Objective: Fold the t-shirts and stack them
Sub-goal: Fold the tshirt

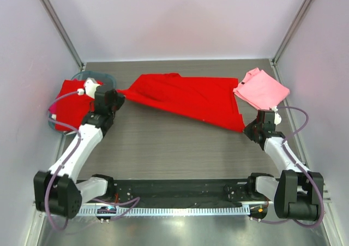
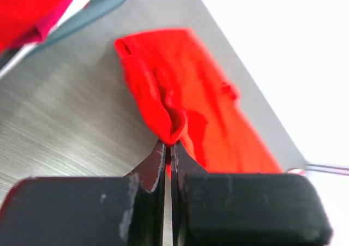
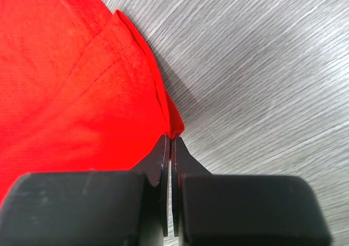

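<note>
- Across the middle of the table (image 1: 163, 153) the red tee (image 1: 185, 96) is stretched out. Its long axis slants from far left to near right, with one end at each arm.
- At the left end, just beside the basin (image 1: 107, 77), the left gripper (image 1: 121, 94) has its jaws pressed together on a bunched fold. The wrist view shows cloth rising into the pinch.
- At the near-right corner the right gripper (image 1: 246, 129) is clamped on the hem, which is caught between the tips.
- Far right, the pink tee (image 1: 262, 88) sits folded right next to that end of the red one.
- Both ends are held, so the coming move looks to straighten that slant. The right-hand corner lies nearer than the left-hand end, so each arm is closest to its own end.
</note>
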`<control>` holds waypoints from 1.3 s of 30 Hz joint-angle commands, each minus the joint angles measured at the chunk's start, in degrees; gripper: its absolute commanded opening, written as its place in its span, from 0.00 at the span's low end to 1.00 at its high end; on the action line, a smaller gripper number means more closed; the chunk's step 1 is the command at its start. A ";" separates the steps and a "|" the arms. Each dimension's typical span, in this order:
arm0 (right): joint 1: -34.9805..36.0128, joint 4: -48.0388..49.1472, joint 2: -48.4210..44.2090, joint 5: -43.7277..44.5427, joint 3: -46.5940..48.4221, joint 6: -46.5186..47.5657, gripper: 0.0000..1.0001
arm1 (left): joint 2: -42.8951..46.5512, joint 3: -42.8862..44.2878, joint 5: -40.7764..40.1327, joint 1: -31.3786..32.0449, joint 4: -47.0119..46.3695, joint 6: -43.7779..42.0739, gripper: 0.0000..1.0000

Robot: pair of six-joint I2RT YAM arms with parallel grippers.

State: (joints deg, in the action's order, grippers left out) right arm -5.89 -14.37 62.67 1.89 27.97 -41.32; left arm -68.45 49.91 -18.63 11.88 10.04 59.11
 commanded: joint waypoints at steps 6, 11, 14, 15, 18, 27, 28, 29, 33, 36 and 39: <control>-0.09 -1.27 -1.77 0.57 0.69 -1.22 0.01 | 6.48 -17.20 -0.71 -0.98 4.02 -0.40 0.00; -0.09 -2.24 -2.73 0.13 0.86 -1.22 0.01 | 10.86 -24.85 -0.70 -3.26 4.37 0.92 0.00; -0.09 -3.12 -4.05 0.22 0.51 -1.48 0.01 | 13.41 -26.62 -1.58 -4.49 6.56 0.48 0.00; -0.09 -3.47 -4.75 0.22 0.25 -1.57 0.01 | 13.95 -26.97 -1.67 -4.58 7.61 0.39 0.00; -0.09 -4.08 -5.72 0.22 -0.54 -1.83 0.01 | 15.27 -27.93 -1.58 -4.76 8.41 0.48 0.00; -0.09 -5.14 -7.04 -0.39 -1.78 -1.75 0.01 | 13.17 -27.68 1.40 -4.76 5.43 1.62 0.00; -0.09 -5.31 -7.04 -0.57 -1.69 -1.66 0.01 | 10.90 -26.46 1.58 -4.85 5.43 1.53 0.00; -0.09 -5.40 -7.21 -0.66 -1.51 -1.83 0.01 | 9.22 -22.01 1.93 -4.76 5.86 1.27 0.00; -0.09 -6.54 -8.18 -0.40 -0.46 -1.92 0.01 | 4.55 -4.43 3.16 -4.76 14.27 -1.79 0.00; -0.09 -7.68 -9.23 -0.13 0.16 -1.75 0.01 | 6.65 4.55 1.24 -4.85 18.33 -3.56 0.00; -0.09 -8.30 -9.94 0.31 0.51 -1.74 0.01 | 10.34 4.07 -0.26 -4.85 20.36 -4.44 0.00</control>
State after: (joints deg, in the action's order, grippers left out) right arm -5.85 -21.63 54.37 0.69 26.04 -42.87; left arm -62.35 53.78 -15.46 7.44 24.97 57.21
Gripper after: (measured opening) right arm 0.029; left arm 0.012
